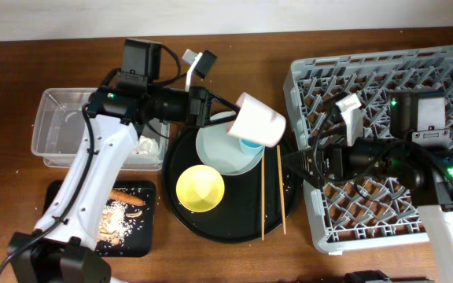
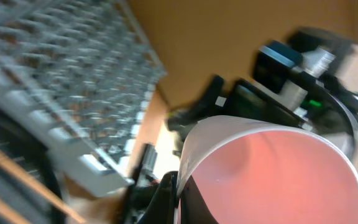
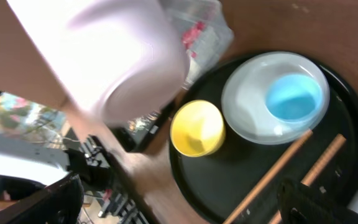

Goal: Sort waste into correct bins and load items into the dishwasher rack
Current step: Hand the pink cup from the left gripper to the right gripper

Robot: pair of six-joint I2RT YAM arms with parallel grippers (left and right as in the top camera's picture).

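Pinching the small pink cup (image 1: 258,119) by its rim, the left pincer (image 2: 178,190) appears to have one finger inside the mouth and one outside against the wall. The cup hangs tilted in the air over the right side of the round black tray (image 1: 234,228), just short of the dishwasher rack (image 1: 384,71), touching nothing else.

It looks light, stiff and smooth-walled, probably plastic. A grip on one wall will carry it easily, but it could pivot or slip if it is knocked. The rim is the sensible place to hold it, since that leaves the body free to go between the pegs.

The right pincer (image 1: 293,161) sits at the rack's left edge, pointing toward the tray. Its fingers are spread wide open.

Left to load on the tray:
- The blue cup (image 1: 250,144), standing in the pale grey plate (image 1: 215,153). It looks as light as the pink one and also suits a rim grip.
- The yellow bowl (image 1: 200,189).
- Two chopsticks (image 1: 263,196), lying flat and thin, which look the hardest to pick up.

The plate looks rigid and needs an edge grip.
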